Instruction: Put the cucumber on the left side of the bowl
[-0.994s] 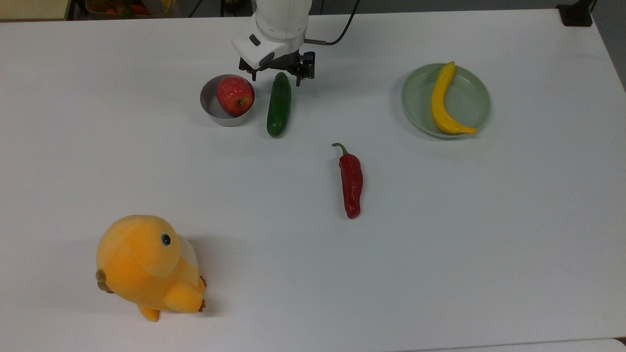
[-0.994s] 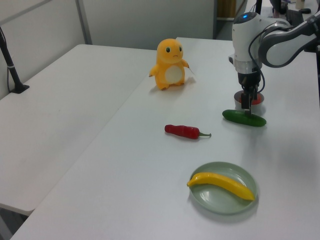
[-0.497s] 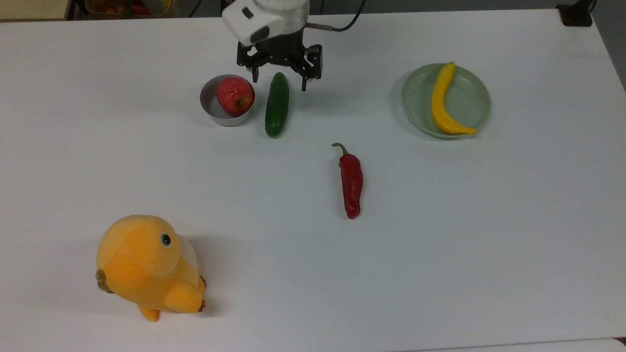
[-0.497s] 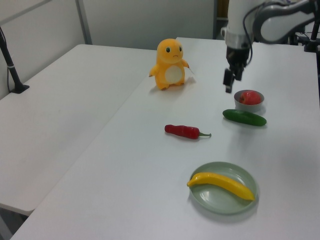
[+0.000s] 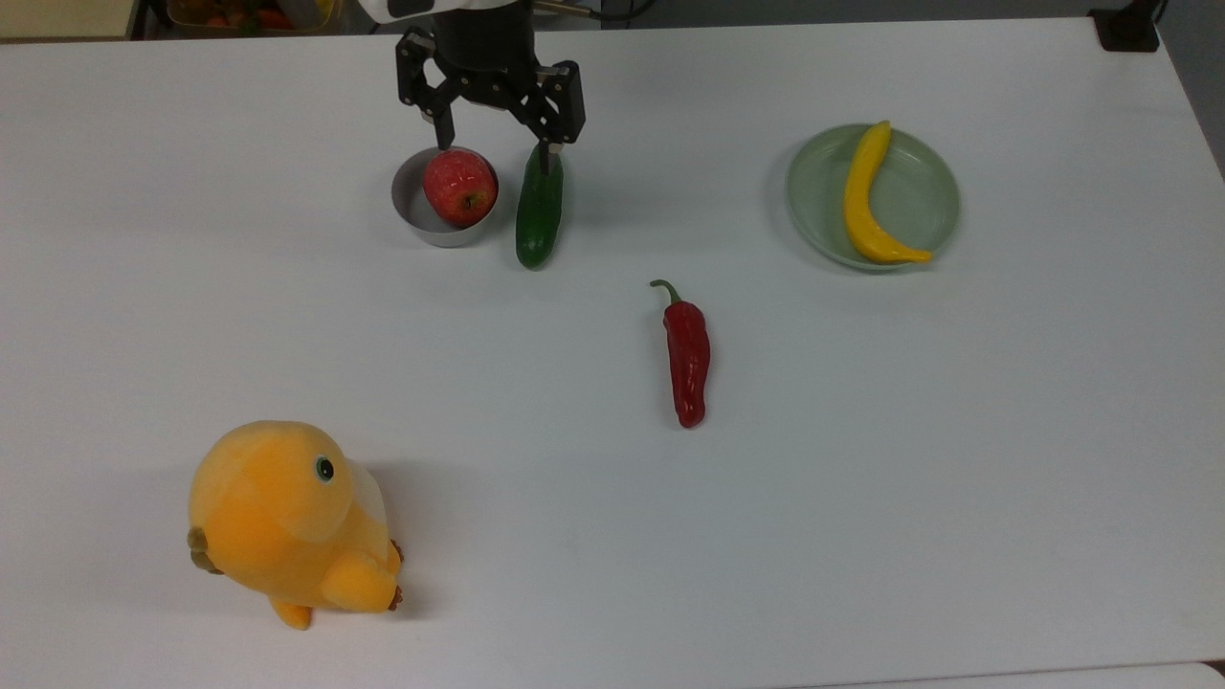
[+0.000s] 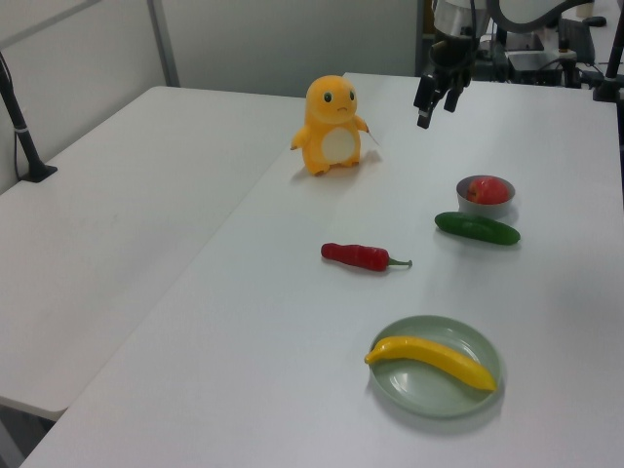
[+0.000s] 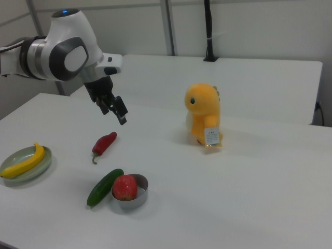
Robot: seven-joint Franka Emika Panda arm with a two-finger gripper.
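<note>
The dark green cucumber point(image 5: 539, 215) lies on the white table right beside the grey metal bowl point(image 5: 407, 196), on the top view's right of it. A red apple point(image 5: 460, 187) sits in the bowl. In the left view the cucumber point(image 6: 477, 228) lies in front of the bowl point(image 6: 478, 207); in the right view the cucumber point(image 7: 105, 187) is on the bowl's point(image 7: 132, 201) left. My gripper point(image 5: 495, 144) hangs open and empty high above the bowl and the cucumber's far end, also seen raised in the left view point(image 6: 436, 101) and the right view point(image 7: 115, 115).
A wrinkled red chili pepper point(image 5: 687, 356) lies mid-table. A pale green plate point(image 5: 813, 220) holding a yellow banana point(image 5: 866, 196) stands at the top view's right. An orange plush toy point(image 5: 287, 522) sits at the top view's lower left.
The gripper has lifted from down at the cucumber to high above the table, open. The cucumber stays on the table, nudged slightly closer to the bowl.
</note>
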